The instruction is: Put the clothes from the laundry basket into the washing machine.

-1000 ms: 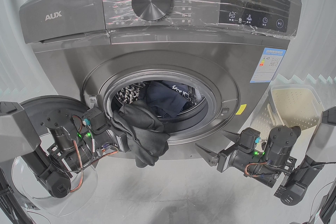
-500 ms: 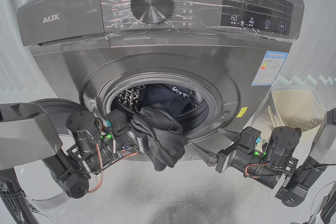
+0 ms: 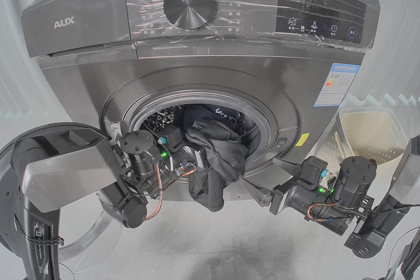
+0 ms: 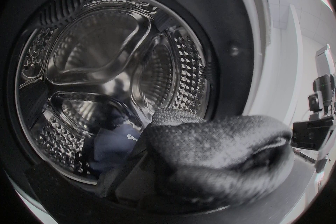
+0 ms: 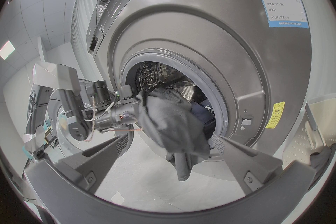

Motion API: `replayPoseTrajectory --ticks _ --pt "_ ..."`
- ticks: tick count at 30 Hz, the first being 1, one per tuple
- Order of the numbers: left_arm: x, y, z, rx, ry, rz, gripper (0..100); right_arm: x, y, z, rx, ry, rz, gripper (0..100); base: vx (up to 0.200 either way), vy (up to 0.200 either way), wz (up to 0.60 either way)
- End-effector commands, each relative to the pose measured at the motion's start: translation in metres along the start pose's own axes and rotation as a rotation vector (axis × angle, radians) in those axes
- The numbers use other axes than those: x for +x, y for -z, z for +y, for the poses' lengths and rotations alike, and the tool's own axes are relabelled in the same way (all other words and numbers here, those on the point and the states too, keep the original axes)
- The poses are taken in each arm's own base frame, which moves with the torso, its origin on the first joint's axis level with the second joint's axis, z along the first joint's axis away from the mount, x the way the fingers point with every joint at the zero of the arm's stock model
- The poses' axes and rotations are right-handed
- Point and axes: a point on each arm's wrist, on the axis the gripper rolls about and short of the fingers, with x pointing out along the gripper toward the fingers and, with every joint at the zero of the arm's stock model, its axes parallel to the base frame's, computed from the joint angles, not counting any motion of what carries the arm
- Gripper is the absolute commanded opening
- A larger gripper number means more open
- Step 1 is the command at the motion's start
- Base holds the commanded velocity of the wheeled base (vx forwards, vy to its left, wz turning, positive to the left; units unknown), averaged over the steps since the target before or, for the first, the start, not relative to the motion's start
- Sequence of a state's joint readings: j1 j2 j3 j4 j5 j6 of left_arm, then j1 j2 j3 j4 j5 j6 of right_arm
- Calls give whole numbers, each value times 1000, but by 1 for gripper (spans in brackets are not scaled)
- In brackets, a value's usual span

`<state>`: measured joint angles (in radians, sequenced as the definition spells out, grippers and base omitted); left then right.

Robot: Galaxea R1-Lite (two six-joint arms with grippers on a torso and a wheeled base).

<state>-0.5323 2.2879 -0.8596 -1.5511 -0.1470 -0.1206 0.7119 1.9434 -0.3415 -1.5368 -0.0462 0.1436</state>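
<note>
Front-loading washing machine [image 3: 227, 71] with its door [image 3: 89, 235] swung open on the robot's left. The left gripper [image 3: 202, 157] is at the mouth of the drum; its fingers are closed on a dark grey garment [image 3: 221, 154], though the cloth covers them. The garment's upper part lies over the lower rim of the opening and its tail hangs down outside the front panel. Deeper in the drum lies a dark blue garment [image 3: 197, 113]. The right gripper [image 3: 257, 170] is low, just below and to the right of the opening, its fingers spread wide and holding nothing. The cream laundry basket [image 3: 367, 132] stands beside the machine's right side; the right wrist view shows a dark shape in it, possibly another garment.
</note>
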Motion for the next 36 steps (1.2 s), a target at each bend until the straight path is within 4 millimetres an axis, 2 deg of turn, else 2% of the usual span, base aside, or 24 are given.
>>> replayPoseTrajectory --ticks 1,9,13,20,29,33,36 --pt "29 18 21 -9 -55 -48 0 0 0 0 -1 -2 -2 100 0 0 0" --pt "46 32 20 -12 -83 -50 0 1 1 0 0 -1 3 100 0 0 0" --pt "72 24 28 -6 -134 -107 0 1 2 4 0 -13 4 100 0 0 0" --pt "100 19 37 -7 -149 -99 0 1 1 4 0 -14 3 100 0 0 0" --pt "137 8 71 7 -318 -197 0 1 1 5 -1 -20 4 100 0 0 0" --pt "143 5 76 7 -344 -215 0 1 1 6 -1 -20 2 100 0 0 0" --pt "144 13 77 4 -358 -196 0 1 1 6 -1 -20 2 100 0 0 0"
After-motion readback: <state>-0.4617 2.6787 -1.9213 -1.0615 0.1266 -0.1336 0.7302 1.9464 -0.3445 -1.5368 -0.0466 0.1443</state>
